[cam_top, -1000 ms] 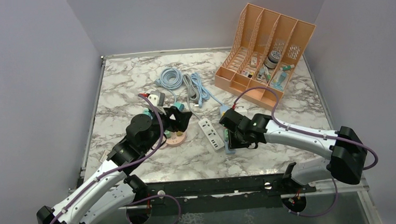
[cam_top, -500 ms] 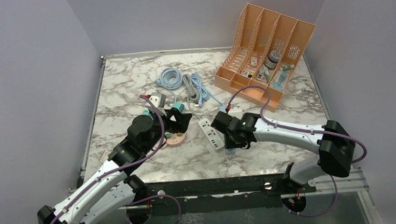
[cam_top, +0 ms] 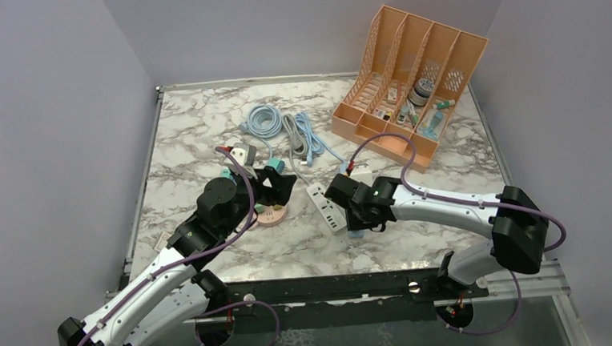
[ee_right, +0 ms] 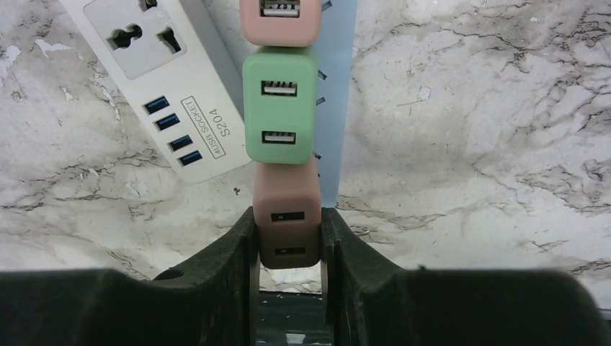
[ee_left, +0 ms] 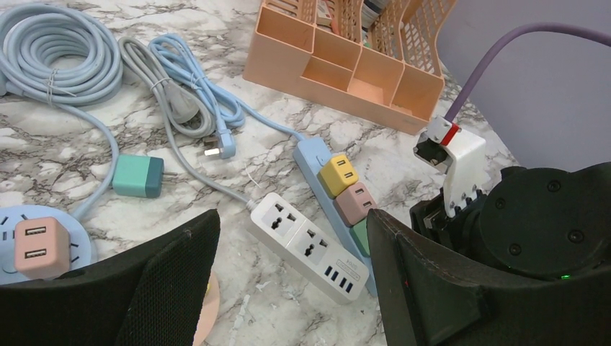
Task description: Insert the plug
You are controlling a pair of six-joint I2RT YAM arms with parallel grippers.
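My right gripper (ee_right: 287, 249) is shut on a pink-brown USB charger plug (ee_right: 287, 216), one finger on each side. It holds the plug at the near end of the blue power strip (ee_right: 340, 108), in line with a green plug (ee_right: 281, 108) and a pink plug (ee_right: 281, 18) on that strip. I cannot tell whether the held plug is seated. In the top view the right gripper (cam_top: 356, 218) stands over the strip's near end (cam_top: 355, 234). My left gripper (ee_left: 288, 281) is open and empty, hovering to the left of the white power strip (ee_left: 310, 245).
The white strip (ee_right: 158, 79) lies touching the blue strip's left side. A round socket (ee_left: 39, 249) with a pink charger sits to the left, with a teal adapter (ee_left: 137, 175) and coiled cables (cam_top: 272, 123) beyond it. An orange organizer (cam_top: 410, 86) stands at the back right.
My right gripper has shifted a little left with the plug in it, then held nearly still. The left arm has not moved.
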